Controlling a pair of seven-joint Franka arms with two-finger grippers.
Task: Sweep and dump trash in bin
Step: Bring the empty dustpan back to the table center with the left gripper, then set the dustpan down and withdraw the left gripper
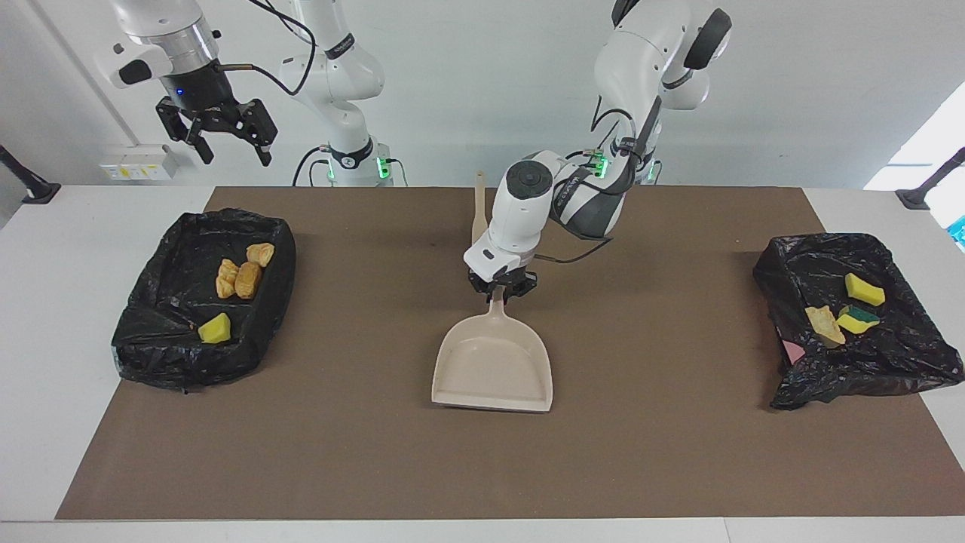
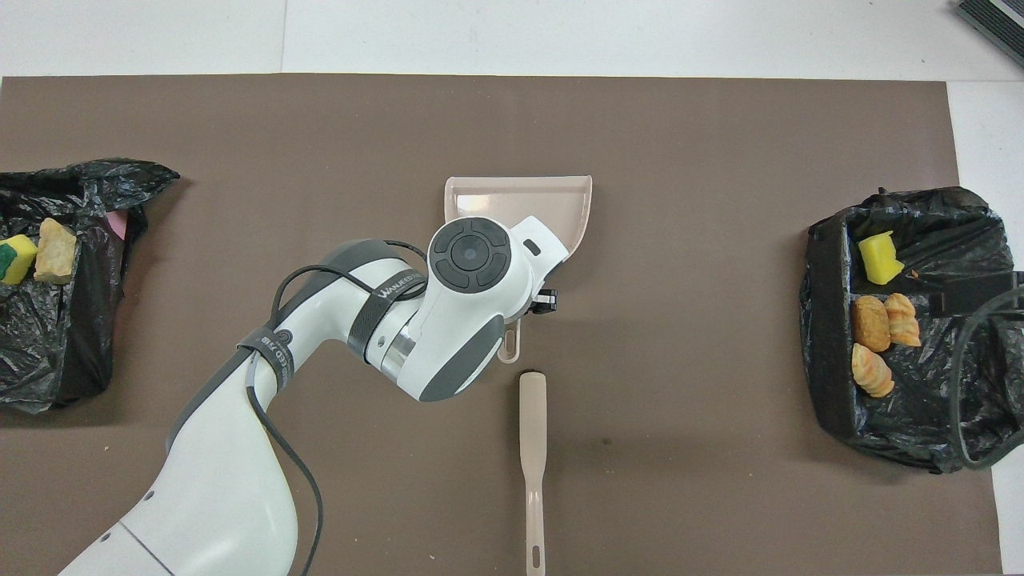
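All the trash sits in the 2 black-lined bins, well apart from the left gripper on either side: bread-like pieces and a yellow sponge chunk in the bin at the right arm's end, 2 sponge chunks and a tan piece in the bin at the left arm's end. Nothing loose shows on the brown mat.

Directly under the left gripper lies the beige dustpan, flat on the mat with its mouth pointing away from the robots. The gripper is down at the dustpan's handle, but whether its fingers are clamped on it or parting, I can't tell. The brush lies just beside that gripper, closer to the robots, partly hidden by the arm in the facing view.

The right gripper waits high above the right arm's corner of the table, fingers spread and empty.

Risks from here: if the left gripper lifts with the handle half caught, the dustpan could drag or flip. A low retreat toward the robots could knock the brush, since it lies right alongside. The sagging liner on the left arm's bin looks liable to spill its chunks if bumped.

Readable writing: a grey band on the left arm, seemingly "WANJEED", though only partly legible.
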